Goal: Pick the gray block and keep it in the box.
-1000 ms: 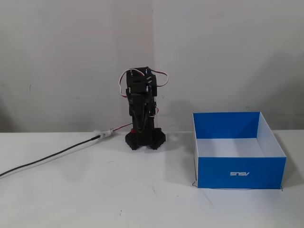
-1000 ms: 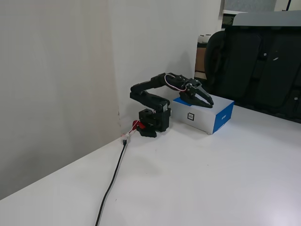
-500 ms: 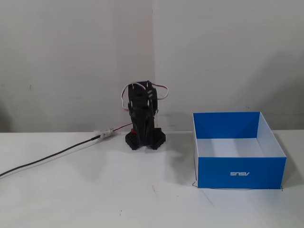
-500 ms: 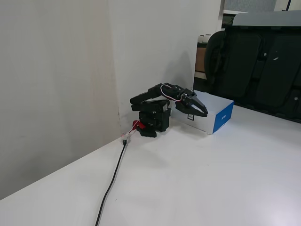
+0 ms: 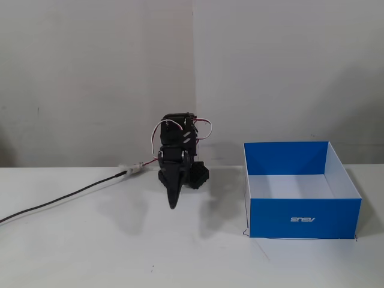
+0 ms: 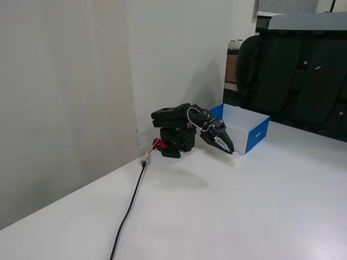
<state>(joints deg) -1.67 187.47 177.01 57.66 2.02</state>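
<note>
The blue box (image 5: 303,219) stands open on the white table at the right in a fixed view, white inside, and what shows of its floor is bare. It also shows behind the arm in the other fixed view (image 6: 256,136). The black arm is folded low over its base (image 6: 176,143). My gripper (image 5: 173,203) points down and forward just above the table, well to the left of the box, with its jaws together and nothing between them. It also shows in the other fixed view (image 6: 230,150). The gray block is not in view in either frame.
A black cable (image 5: 60,201) runs from the arm's base to the left along the table, and it also shows in the other fixed view (image 6: 127,211). A white wall stands right behind the arm. A black chair (image 6: 298,76) stands beyond the table's far edge.
</note>
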